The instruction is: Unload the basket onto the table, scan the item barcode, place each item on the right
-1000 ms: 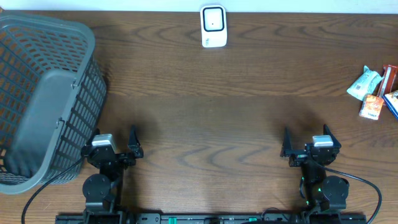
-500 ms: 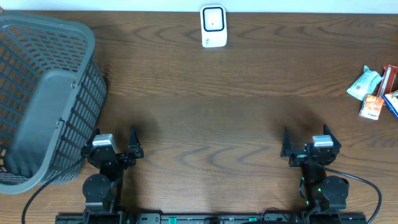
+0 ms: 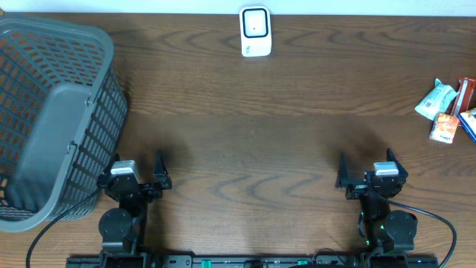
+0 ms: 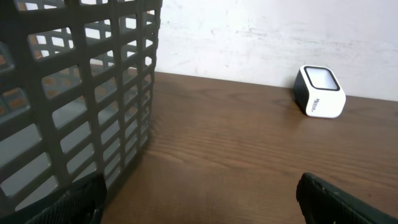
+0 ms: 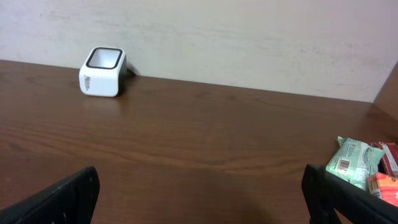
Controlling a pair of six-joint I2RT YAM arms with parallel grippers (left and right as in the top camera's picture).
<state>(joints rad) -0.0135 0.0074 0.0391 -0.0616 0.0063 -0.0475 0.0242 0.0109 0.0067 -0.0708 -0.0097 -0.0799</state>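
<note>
The white barcode scanner (image 3: 255, 31) stands at the table's far edge, also seen in the left wrist view (image 4: 320, 91) and the right wrist view (image 5: 102, 72). The items lie at the right edge: a teal packet (image 3: 435, 99) (image 5: 351, 163), an orange packet (image 3: 444, 128) and a red one (image 3: 465, 93). My left gripper (image 3: 137, 165) (image 4: 199, 199) rests near the front edge beside the basket, open and empty. Also at the front, my right gripper (image 3: 366, 165) (image 5: 199, 186) is open with nothing between its fingers, well short of the packets.
A large grey plastic basket (image 3: 52, 119) (image 4: 74, 93) fills the left side, its wall close to my left gripper. A blue item (image 3: 470, 119) pokes in at the right edge. Bare brown wood lies between the arms and the scanner.
</note>
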